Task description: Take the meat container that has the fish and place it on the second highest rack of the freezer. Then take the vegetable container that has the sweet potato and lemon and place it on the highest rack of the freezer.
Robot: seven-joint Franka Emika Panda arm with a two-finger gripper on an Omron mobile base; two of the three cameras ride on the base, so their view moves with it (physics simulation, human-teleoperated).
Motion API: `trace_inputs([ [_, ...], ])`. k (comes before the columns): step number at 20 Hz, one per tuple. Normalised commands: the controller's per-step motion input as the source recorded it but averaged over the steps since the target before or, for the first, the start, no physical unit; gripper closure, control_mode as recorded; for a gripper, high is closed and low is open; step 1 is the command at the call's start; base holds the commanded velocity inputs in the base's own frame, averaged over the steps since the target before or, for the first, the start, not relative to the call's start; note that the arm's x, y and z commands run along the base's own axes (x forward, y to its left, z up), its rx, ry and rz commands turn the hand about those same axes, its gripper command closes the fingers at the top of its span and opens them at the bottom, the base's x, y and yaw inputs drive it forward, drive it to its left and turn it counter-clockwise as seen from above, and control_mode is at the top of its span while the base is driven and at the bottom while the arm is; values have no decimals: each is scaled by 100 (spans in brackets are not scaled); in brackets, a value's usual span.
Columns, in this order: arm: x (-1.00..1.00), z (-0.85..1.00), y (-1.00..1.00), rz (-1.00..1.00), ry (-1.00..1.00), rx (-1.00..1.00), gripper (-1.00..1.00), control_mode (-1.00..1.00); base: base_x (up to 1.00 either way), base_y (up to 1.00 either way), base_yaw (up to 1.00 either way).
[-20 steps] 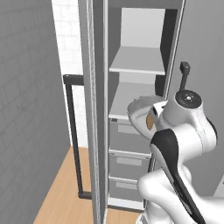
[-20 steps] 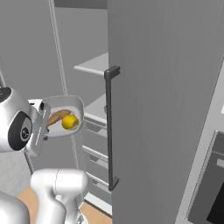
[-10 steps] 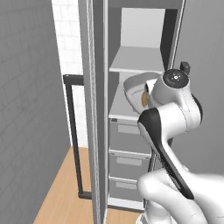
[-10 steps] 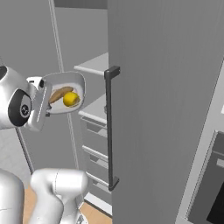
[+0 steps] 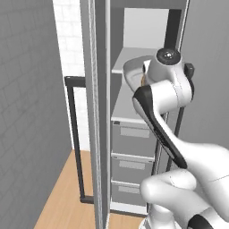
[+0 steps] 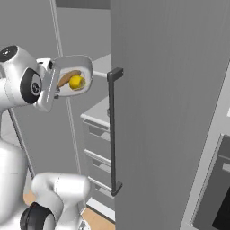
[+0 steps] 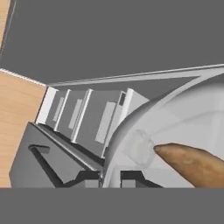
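My gripper [image 6: 56, 88] is shut on the rim of the white vegetable container [image 6: 85, 67], held tilted in front of the open freezer [image 5: 117, 40]. In it lie the sweet potato [image 6: 67, 77] and the lemon [image 6: 77, 82]. In the left base view the container's rim [image 5: 132, 70] is level with the highest rack [image 5: 134, 58], and the second highest rack [image 5: 127, 112] lies below it. The hand view has my gripper [image 7: 110, 177] on the container's edge, with the sweet potato [image 7: 192, 164] close by. The meat container with the fish is out of view.
Grey drawers [image 5: 134, 134] sit below the racks. The freezer door [image 6: 170, 90] stands open on the right, with a long dark handle [image 6: 114, 130]. A built-in oven [image 6: 218, 188] is at the far right. A dark handle is on the open door at the left.
The arm has lifted the vegetable container from the level of the lower rack up to the level of the upper rack, closer to the freezer opening. The grip has stayed shut.
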Motion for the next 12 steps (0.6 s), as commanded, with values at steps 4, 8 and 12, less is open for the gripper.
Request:
trace_inputs([
  [4, 61, 6, -14, 0, -4, 0, 100, -100, 0, 0, 0],
  [8, 61, 0, -51, 0, -2, 5, 100, -100, 0, 0, 0],
  [12, 50, 2, -14, 0, -7, 4, 100, -100, 0, 0, 0],
])
